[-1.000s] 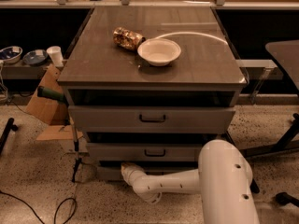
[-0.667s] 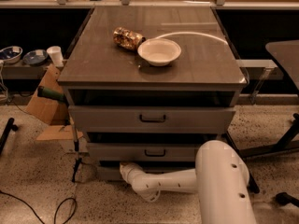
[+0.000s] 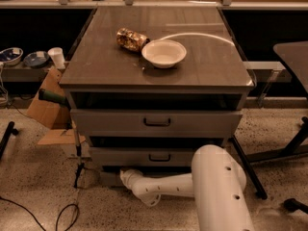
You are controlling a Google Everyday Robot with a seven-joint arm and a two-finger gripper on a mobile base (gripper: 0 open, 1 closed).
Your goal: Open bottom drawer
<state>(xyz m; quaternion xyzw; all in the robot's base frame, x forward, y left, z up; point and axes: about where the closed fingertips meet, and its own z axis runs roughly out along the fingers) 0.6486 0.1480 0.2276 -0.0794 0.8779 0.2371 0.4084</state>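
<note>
My arm (image 3: 192, 186) comes in from the lower right of the frame, low along the floor. My pincer (image 3: 125, 175) is at lower centre-left, right up against the bottom drawer (image 3: 109, 179). Spread or pressed together, I cannot tell: the tip is tucked in shadow. The bottom drawer shows only as a slim grey strip at the foot of the bench (image 3: 106, 69), under the middle drawer (image 3: 120, 156) and top drawer (image 3: 106, 122). Up top, a white bowl (image 3: 163, 53) sits beside a can lying on its side.
</note>
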